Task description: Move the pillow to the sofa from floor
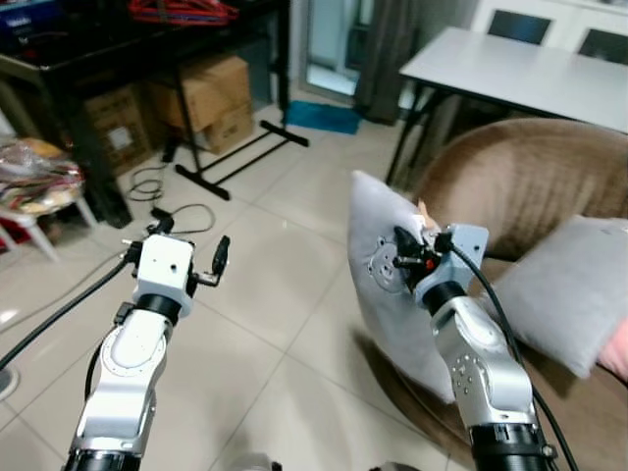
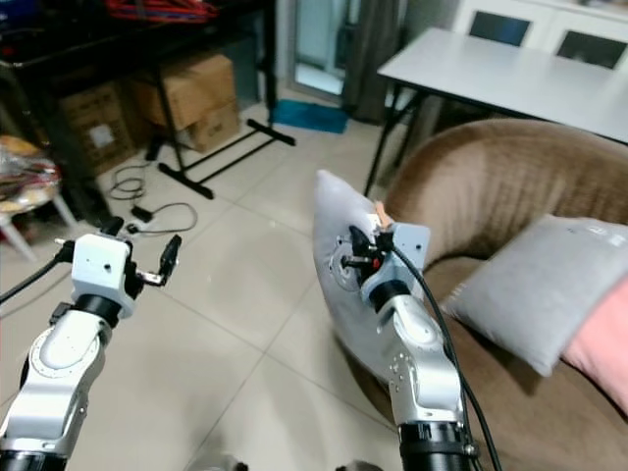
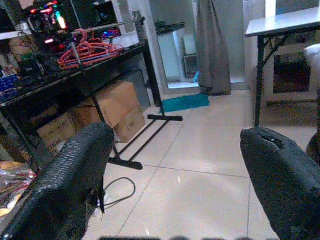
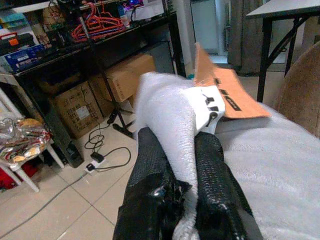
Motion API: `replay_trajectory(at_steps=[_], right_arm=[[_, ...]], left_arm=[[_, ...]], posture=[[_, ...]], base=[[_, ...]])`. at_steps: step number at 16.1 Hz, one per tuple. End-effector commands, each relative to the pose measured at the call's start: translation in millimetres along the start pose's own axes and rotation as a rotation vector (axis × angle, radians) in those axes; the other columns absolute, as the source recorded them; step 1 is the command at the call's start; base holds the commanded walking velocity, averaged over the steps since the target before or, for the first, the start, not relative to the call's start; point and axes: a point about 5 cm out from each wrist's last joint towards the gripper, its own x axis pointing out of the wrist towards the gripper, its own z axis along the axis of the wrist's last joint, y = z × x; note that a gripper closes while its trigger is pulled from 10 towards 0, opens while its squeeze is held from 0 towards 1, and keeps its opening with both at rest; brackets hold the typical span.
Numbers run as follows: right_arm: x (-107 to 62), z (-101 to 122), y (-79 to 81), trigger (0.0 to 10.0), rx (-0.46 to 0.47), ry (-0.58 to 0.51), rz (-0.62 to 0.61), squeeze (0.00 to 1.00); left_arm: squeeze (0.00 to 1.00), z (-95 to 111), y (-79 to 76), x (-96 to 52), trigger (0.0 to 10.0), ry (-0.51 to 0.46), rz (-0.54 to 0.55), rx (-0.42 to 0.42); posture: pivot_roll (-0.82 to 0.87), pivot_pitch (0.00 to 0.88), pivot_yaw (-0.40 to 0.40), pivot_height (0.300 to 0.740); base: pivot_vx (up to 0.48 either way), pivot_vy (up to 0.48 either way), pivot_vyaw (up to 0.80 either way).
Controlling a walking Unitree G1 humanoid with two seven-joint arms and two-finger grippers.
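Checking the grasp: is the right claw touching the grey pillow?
Touching. In the right wrist view, the right claw has both black fingers pinching a fold of the grey pillow near its orange tag.

Your two silver arms, black collars, white wrist box on the left arm (image 1: 165, 267), black cables trailing, textured black fingers (image 3: 70, 185), red dot at right gripper (image 1: 417, 257)

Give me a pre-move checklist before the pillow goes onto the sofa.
1. Right end effector pinching the grey pillow by its corner: ok.
2. Pillow lifted off the floor: ok.
3. Sofa within view beside the pillow: ok.
4. Landing spot free: not ok, a second grey pillow lies on the seat.
5. Left end effector open, holding nothing: ok.
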Motion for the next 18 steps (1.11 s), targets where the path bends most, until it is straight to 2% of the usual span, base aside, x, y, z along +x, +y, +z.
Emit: replay_trajectory(at_steps=[1, 3, 7, 10, 13, 18], right_arm=[[0.3, 17.0, -5.7, 10.0, -0.015, -0.079, -0.005, 0.0], [0.5, 17.3, -5.9, 10.0, -0.016, -0.08, -0.006, 0.0], [0.6, 13.2, -11.6, 10.0, -0.052, -0.055, -0.049, 0.0], [-1.3, 16.2, -13.8, 10.0, -0.001, -0.063, -0.034, 0.0], [-0.8, 18.2, -12.4, 10.0, -0.011, -0.069, -0.031, 0.0], [-1.2, 19.2, -11.3, 10.0, -0.011, -0.068, -0.023, 0.0]], left_arm=[[0.0, 6.6, -6.7, 3.7, 10.0, -0.029, -0.025, -0.011], [0.0, 6.6, -6.8, 3.8, 10.0, -0.029, -0.027, -0.011], [0.0, 4.8, -5.5, 4.2, 10.0, -0.01, -0.017, 0.001], [0.0, 4.8, -4.5, 4.6, 10.0, -0.008, -0.016, 0.012], [0.0, 5.3, -4.5, 4.4, 10.0, -0.01, -0.017, 0.016], [0.0, 4.9, -5.2, 3.0, 10.0, -0.009, -0.016, 0.017]], posture=[[0.05, 0.0, 0.004, 0.707], [0.05, 0.0, 0.004, 0.707], [0.05, 0.0, 0.01, 0.707], [0.05, 0.0, 0.014, 0.712], [0.05, 0.0, 0.013, 0.74], [0.05, 0.0, 0.01, 0.74]], base=[[0.274, 0.0, 0.0], [0.272, 0.0, 0.0], [0.0, 0.0, 0.0], [0.0, 0.0, 0.0], [0.0, 0.0, 0.0], [0.0, 0.0, 0.0]])
